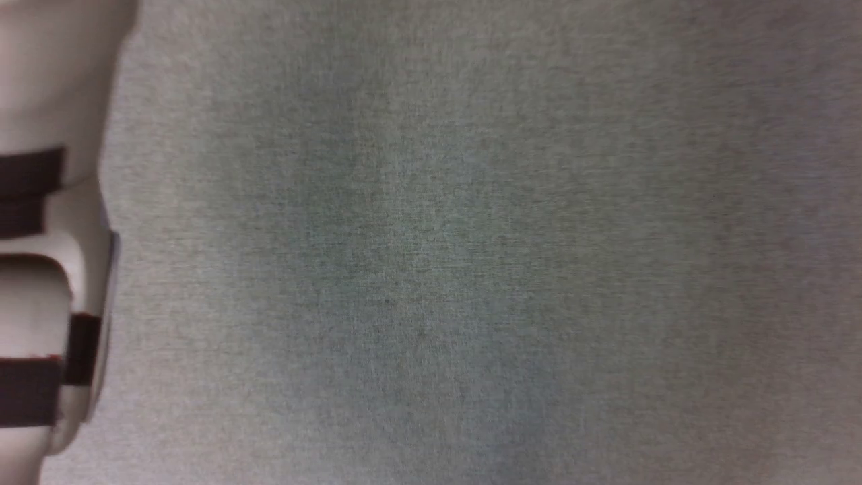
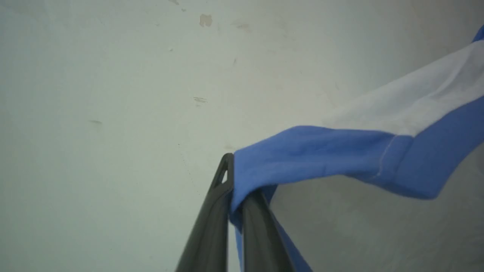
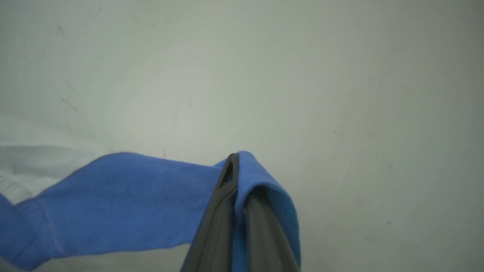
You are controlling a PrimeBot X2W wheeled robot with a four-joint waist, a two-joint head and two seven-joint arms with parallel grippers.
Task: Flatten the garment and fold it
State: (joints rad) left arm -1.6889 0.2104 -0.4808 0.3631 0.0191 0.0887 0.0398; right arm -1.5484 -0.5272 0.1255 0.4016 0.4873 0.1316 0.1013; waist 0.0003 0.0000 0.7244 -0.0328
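The garment (image 2: 321, 155) hangs from both grippers by its royal-blue parts. In the left wrist view my left gripper (image 2: 236, 181) is shut on a blue fold, and the cloth stretches away to the right, where the white body (image 2: 416, 102) begins past a stitched seam. The right wrist view has my right gripper (image 3: 242, 177) shut on another blue fold, draped over one finger. From there the garment (image 3: 132, 204) runs left, with white cloth (image 3: 30, 162) behind it. The cloth hangs above the table.
A pale grey-green surface (image 2: 113, 113) with small scuffs and a stain fills the background of both wrist views. In the head view a pale forearm (image 1: 47, 222) with dark bands stands at the left edge beside a blurred grey fine-weave expanse (image 1: 471, 256); I cannot tell whether that is cloth.
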